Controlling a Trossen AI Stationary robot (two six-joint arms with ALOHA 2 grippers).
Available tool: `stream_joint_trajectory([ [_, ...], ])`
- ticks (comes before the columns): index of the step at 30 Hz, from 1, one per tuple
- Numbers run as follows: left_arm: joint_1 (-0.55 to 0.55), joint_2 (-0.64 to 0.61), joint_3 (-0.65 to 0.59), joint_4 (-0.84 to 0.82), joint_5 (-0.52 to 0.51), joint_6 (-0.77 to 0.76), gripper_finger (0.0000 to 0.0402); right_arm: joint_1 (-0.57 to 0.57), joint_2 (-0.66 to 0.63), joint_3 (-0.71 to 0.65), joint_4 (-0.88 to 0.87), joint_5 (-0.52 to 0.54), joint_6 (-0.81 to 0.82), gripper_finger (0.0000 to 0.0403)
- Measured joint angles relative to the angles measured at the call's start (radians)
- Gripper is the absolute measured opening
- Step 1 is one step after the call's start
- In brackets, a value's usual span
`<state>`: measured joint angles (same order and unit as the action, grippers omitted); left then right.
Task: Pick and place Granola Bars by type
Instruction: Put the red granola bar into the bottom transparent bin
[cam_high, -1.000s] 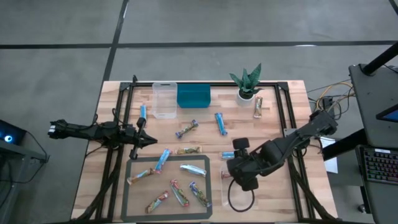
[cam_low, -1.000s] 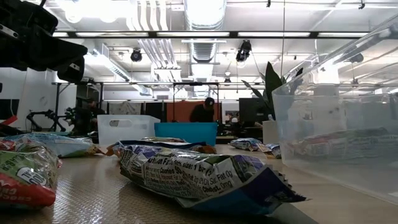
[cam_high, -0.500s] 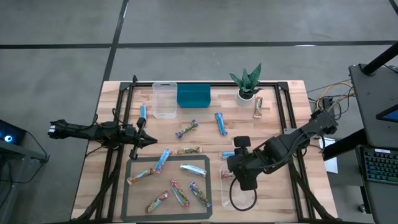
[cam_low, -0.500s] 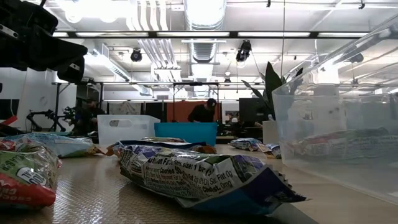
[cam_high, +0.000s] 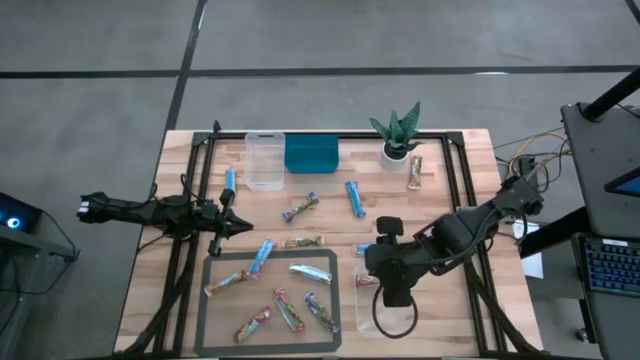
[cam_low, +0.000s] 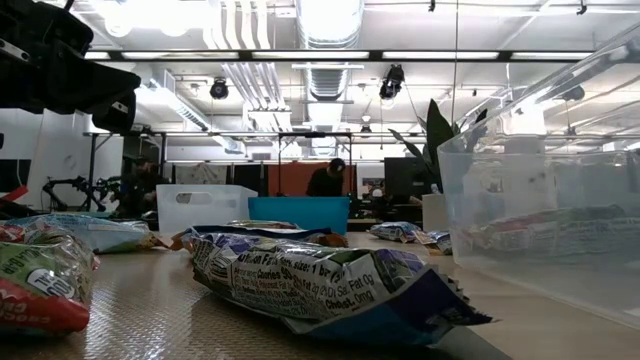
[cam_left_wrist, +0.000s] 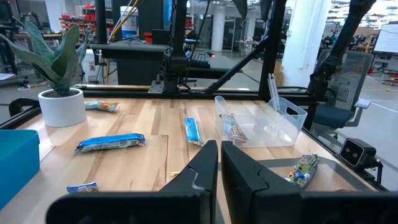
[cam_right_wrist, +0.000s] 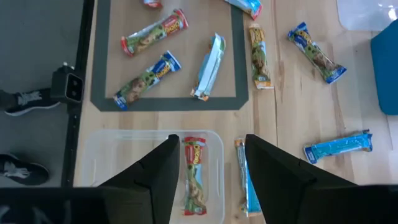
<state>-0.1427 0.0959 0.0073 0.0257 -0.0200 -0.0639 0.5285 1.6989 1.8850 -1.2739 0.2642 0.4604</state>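
Observation:
Wrapped granola bars lie about the table. Several rest flat on a grey mat (cam_high: 201, 300): a blue one (cam_high: 262, 257), a silvery-white one (cam_high: 311, 271) and green/red ones (cam_high: 289, 310). Others lie on bare wood, among them a blue bar (cam_high: 355, 197) and a brown one (cam_high: 304, 241). A green/red bar (cam_right_wrist: 194, 175) lies flat in a clear tub (cam_right_wrist: 112, 155). My right gripper (cam_right_wrist: 211, 142) hovers open above that tub (cam_high: 385, 315), touching nothing. My left gripper (cam_high: 245, 227) waits, shut, over the table's left side; its fingers (cam_left_wrist: 205, 163) hold nothing.
At the far edge stand a second clear tub (cam_high: 264, 160), a teal bin (cam_high: 311, 154) and a potted plant (cam_high: 397, 135), with a brown bar (cam_high: 415, 172) beside it. A blue bar (cam_right_wrist: 245, 180) lies on the wood just outside the near tub. Black frame rails run along both sides.
My right gripper has risen a little above the clear tub, staying open. The bars and my left arm have kept still.

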Motion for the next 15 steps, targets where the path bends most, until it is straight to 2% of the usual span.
stream_joint_trajectory([
  [15,0.000,0.000,0.000,0.000,0.000,0.000,0.0005,0.000,0.000,0.000,0.004,0.005,0.003,0.0171],
])
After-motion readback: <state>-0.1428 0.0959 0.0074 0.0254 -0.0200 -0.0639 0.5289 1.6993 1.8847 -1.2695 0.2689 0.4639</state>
